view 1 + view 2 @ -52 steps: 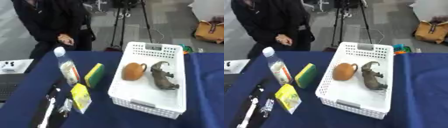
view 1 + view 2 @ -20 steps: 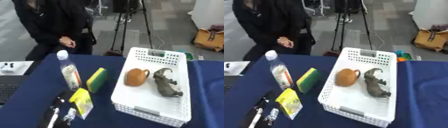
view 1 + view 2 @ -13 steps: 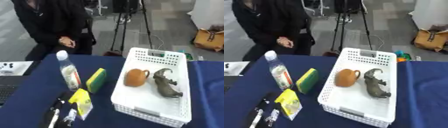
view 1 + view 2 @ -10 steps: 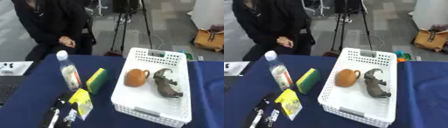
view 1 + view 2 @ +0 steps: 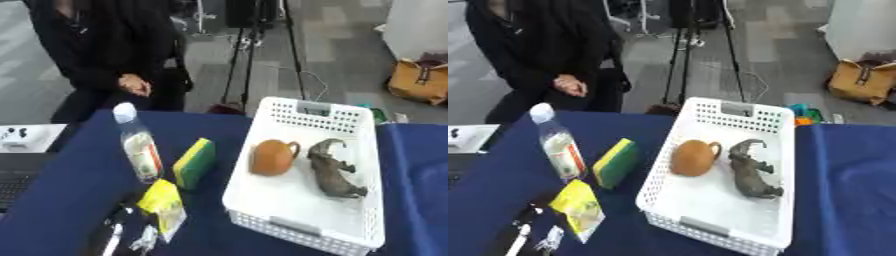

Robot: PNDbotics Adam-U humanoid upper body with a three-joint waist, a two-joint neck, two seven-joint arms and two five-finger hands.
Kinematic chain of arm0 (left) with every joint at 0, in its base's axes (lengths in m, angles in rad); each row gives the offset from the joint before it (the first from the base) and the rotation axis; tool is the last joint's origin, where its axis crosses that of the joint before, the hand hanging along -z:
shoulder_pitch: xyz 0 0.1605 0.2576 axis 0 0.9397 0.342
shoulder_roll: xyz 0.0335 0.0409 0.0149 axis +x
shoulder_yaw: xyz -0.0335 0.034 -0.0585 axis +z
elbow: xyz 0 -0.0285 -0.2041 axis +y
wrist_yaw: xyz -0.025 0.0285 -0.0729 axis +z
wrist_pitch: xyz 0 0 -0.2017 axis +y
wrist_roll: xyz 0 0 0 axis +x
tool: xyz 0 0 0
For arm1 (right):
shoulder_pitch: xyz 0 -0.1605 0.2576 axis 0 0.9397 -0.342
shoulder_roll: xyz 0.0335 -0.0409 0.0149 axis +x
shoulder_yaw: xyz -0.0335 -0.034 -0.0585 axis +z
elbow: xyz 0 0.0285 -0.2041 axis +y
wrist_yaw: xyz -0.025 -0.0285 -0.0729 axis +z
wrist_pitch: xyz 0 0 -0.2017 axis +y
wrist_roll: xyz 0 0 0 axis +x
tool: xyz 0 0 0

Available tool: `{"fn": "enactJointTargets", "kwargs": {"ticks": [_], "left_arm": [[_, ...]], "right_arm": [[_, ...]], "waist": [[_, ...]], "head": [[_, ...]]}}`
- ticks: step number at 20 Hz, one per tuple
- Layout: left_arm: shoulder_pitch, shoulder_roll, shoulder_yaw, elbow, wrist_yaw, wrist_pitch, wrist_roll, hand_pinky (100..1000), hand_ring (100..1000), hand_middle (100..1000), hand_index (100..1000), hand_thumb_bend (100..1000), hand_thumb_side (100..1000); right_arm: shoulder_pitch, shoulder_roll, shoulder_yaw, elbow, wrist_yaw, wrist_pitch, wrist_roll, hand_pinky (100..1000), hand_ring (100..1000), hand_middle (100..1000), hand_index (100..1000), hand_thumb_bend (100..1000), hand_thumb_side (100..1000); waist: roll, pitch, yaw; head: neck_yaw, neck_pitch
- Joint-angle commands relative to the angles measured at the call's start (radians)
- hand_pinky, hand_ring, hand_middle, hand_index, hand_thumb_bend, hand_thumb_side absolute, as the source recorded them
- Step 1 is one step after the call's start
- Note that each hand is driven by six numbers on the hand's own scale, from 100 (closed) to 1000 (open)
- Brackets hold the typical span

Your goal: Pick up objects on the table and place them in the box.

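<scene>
Only the left robot hand is showing in both eye views, at the lower left edge, and its fingers are open. No right arm is entering, so the left hand lies nearer the work.

Three loose items are left of the white box: a clear bottle, a yellow-green sponge just beside it, and a yellow packet nearer the camera. The bottle is standing upright, cap end up. The box is already holding an orange jug and a grey animal figure.

All items are resting on a blue tablecloth. Beyond it, grey floor, a tripod and a person in dark clothing are showing.
</scene>
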Motion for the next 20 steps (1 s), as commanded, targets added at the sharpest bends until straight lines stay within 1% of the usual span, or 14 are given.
{"fn": "enactJointTargets", "kwargs": {"ticks": [1,4,7,10,11,16,20], "left_arm": [[-0.003,0.003,0.008,-0.013,-0.052,0.023,-0.009,1000,1000,1000,1000,170,1000],[-0.007,-0.001,0.006,-0.013,-0.053,0.038,-0.022,1000,1000,1000,1000,172,1000],[-0.007,-0.001,0.01,-0.013,-0.064,0.055,-0.027,1000,1000,1000,1000,148,1000],[-0.01,-0.007,0.014,-0.013,-0.094,0.073,-0.02,1000,1000,1000,1000,152,1000],[-0.01,-0.008,0.013,-0.013,-0.098,0.075,-0.017,1000,1000,1000,1000,178,1000],[-0.019,-0.006,0.006,-0.013,-0.039,0.052,0.022,1000,1000,1000,1000,185,1000],[-0.022,-0.002,0.007,-0.013,-0.025,0.042,0.047,1000,1000,1000,1000,193,1000]], "right_arm": [[-0.011,-0.009,-0.006,-0.023,0.005,-0.002,0.003,447,419,351,497,100,957],[-0.01,-0.009,-0.007,-0.023,0.01,-0.004,0.004,447,418,350,497,100,957],[-0.01,-0.009,-0.006,-0.023,0.012,-0.004,0.004,446,417,349,495,100,957],[-0.009,-0.008,-0.006,-0.023,0.011,-0.005,0.005,445,416,348,494,100,956],[-0.009,-0.008,-0.006,-0.023,0.011,-0.005,0.005,444,415,347,493,100,955],[-0.008,-0.008,-0.007,-0.023,0.012,-0.004,0.008,441,413,344,491,100,952],[-0.008,-0.008,-0.008,-0.023,0.013,-0.003,0.011,440,412,343,490,100,951]], "waist": [[-0.002,-0.012,-0.001],[-0.003,-0.011,-0.001],[-0.003,-0.01,-0.002],[-0.003,-0.009,-0.003],[-0.003,-0.009,-0.003],[-0.003,-0.008,-0.001],[-0.003,-0.008,-0.001]], "head": [[-0.001,-0.013],[0.0,-0.015],[0.001,-0.018],[0.001,-0.02],[0.001,-0.02],[-0.001,-0.021],[-0.002,-0.023]]}}
